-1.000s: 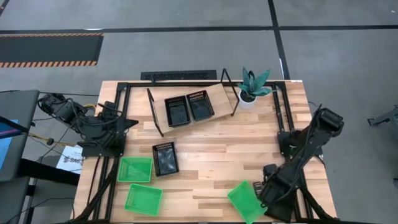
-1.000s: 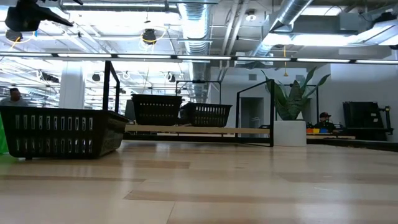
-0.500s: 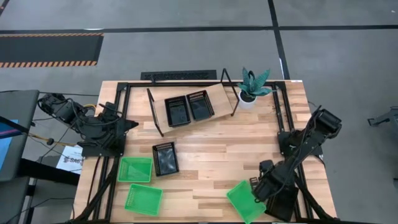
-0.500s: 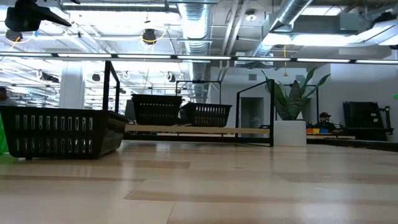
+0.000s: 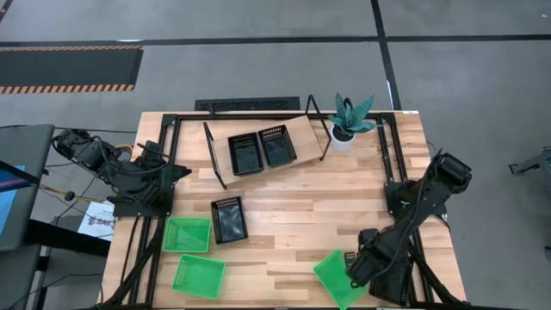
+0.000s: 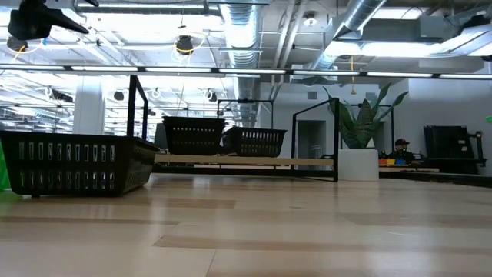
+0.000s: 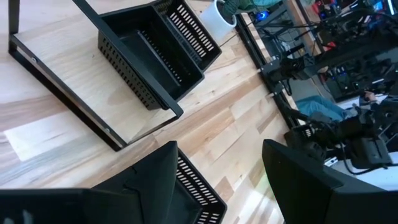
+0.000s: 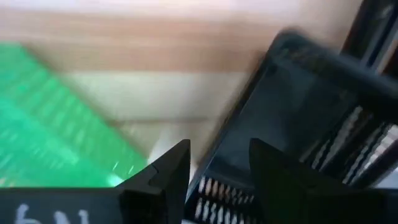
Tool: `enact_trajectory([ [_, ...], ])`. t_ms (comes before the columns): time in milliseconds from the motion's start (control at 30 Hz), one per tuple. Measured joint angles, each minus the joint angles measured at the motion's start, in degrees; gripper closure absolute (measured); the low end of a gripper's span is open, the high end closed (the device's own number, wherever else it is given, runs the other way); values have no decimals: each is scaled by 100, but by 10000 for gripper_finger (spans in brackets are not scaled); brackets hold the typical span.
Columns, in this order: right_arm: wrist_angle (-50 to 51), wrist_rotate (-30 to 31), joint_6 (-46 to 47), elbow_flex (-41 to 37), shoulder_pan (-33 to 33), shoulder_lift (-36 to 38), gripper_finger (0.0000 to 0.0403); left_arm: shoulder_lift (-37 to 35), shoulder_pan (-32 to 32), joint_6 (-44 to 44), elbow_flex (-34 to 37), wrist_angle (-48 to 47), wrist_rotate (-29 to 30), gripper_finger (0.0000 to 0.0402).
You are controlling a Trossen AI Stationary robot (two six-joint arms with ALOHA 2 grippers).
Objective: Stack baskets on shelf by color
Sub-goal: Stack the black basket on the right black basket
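Note:
In the high view the shelf (image 5: pixel 303 133) stands at the table's far side and holds two black baskets (image 5: pixel 246 153) (image 5: pixel 277 145) on its board. A third black basket (image 5: pixel 229 219) rests on the tabletop, with two green baskets (image 5: pixel 187 234) (image 5: pixel 198 275) to its left. A third green basket (image 5: pixel 336 280) lies askew near the table's near edge. My right gripper (image 5: pixel 351 265) is open, low beside that green basket's right side. In the right wrist view the right gripper (image 8: pixel 219 168) stands over another black basket's rim (image 8: pixel 292 99). My left gripper (image 7: pixel 217 186) is open and waits at the table's left edge. My right gripper: the open fingers (image 8: pixel 161 180) stand astride a black basket's rim, beside the green basket (image 8: pixel 56 124), pointing down. The view is blurred, and I cannot tell whether they touch either one.
A potted plant (image 5: pixel 349 120) stands at the shelf's right end. Black frame rails run along the table's left and right sides. Bare tabletop (image 5: pixel 301 215) lies between the shelf and the near edge. The low view shows the black basket (image 6: pixel 73 161) on the left and the shelf (image 6: pixel 238 160) behind.
My right gripper has moved toward the table's left and near edge, closing on the askew green basket's right side. The left arm and the other baskets have kept still.

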State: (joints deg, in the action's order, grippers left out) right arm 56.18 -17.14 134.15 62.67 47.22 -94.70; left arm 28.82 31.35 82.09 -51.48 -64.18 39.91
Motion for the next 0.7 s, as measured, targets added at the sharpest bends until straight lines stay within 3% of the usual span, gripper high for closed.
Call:
enact_trajectory([
  [300, -171, -345, -75, -14, 6, -752, 227, 0, 0, 132, 0, -111, 43, 175],
  [400, -215, -363, -25, -11, 0, -778, 264, 1, 0, 137, 0, -111, 63, 175],
  [567, -164, -261, -77, -9, -65, -723, 381, 1, -2, 141, 0, -156, 89, 175],
  [700, 83, 17, -480, -12, -244, -522, 384, 0, -1, 144, 0, -279, 102, 175],
])
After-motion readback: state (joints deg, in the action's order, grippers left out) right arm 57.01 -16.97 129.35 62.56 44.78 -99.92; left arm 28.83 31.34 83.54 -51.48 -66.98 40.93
